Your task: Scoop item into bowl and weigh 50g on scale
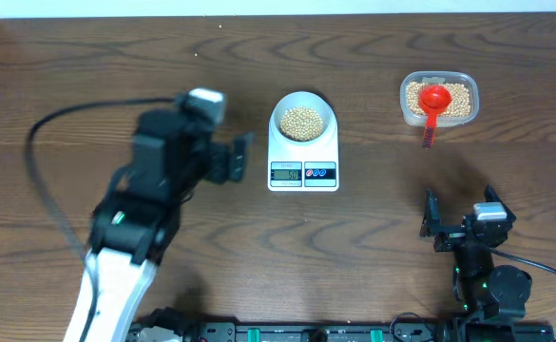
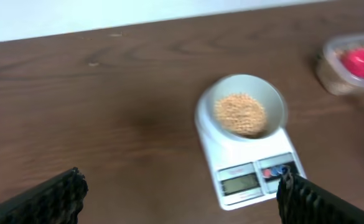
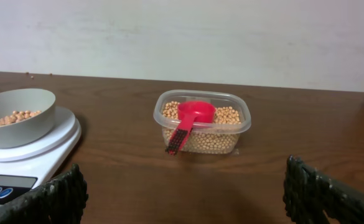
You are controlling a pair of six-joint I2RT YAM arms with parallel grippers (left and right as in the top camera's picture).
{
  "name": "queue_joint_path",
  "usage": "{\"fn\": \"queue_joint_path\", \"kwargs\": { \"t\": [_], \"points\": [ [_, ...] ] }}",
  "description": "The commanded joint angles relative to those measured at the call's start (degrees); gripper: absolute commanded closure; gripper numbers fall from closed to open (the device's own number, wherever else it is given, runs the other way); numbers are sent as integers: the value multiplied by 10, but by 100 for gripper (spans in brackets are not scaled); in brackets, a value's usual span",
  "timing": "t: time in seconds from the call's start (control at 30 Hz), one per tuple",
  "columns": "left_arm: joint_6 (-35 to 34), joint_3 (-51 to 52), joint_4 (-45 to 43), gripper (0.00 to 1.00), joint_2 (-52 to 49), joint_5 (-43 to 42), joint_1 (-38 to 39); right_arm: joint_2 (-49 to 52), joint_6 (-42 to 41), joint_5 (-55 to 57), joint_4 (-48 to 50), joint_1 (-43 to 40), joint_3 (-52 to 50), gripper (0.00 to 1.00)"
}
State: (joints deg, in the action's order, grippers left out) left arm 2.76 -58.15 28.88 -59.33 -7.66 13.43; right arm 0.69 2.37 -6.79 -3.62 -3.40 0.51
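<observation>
The pale bowl [image 1: 303, 118] sits on the white scale [image 1: 303, 167] at the table's middle and holds tan beans [image 1: 302, 122]. The left wrist view shows the bowl [image 2: 242, 112] on the scale [image 2: 247, 168], and the right wrist view shows them at its left edge [image 3: 14, 116]. My left gripper [image 1: 239, 157] is open and empty, just left of the scale; its fingers frame the left wrist view [image 2: 182, 199]. My right gripper [image 1: 458, 226] is open and empty near the front right, its fingers wide apart in the right wrist view [image 3: 185, 196].
A clear plastic tub [image 1: 438, 99] of beans stands at the back right with a red scoop [image 1: 433, 103] resting in it, handle over the front rim. The tub [image 3: 201, 122] and scoop [image 3: 191, 118] also show in the right wrist view. A black cable [image 1: 45, 171] loops at the left.
</observation>
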Motion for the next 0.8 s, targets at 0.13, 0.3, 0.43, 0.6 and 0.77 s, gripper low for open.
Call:
{"fn": "queue_joint_path", "kwargs": {
  "t": [0.13, 0.3, 0.43, 0.6, 0.77],
  "points": [
    [-11, 141, -66, 0, 181, -11, -96, -4, 0, 4, -1, 4, -2, 1],
    [-10, 250, -123, 0, 287, -6, -132, -4, 0, 4, -1, 4, -2, 1],
    [-9, 343, -193, 0, 364, -2, -154, -4, 0, 4, -1, 4, -2, 1],
    [-8, 438, -249, 0, 452, 12, -159, -4, 0, 4, -1, 4, -2, 1],
    [-4, 493, -252, 0, 518, 32, -159, -4, 0, 4, -1, 4, -2, 1]
  ]
}}
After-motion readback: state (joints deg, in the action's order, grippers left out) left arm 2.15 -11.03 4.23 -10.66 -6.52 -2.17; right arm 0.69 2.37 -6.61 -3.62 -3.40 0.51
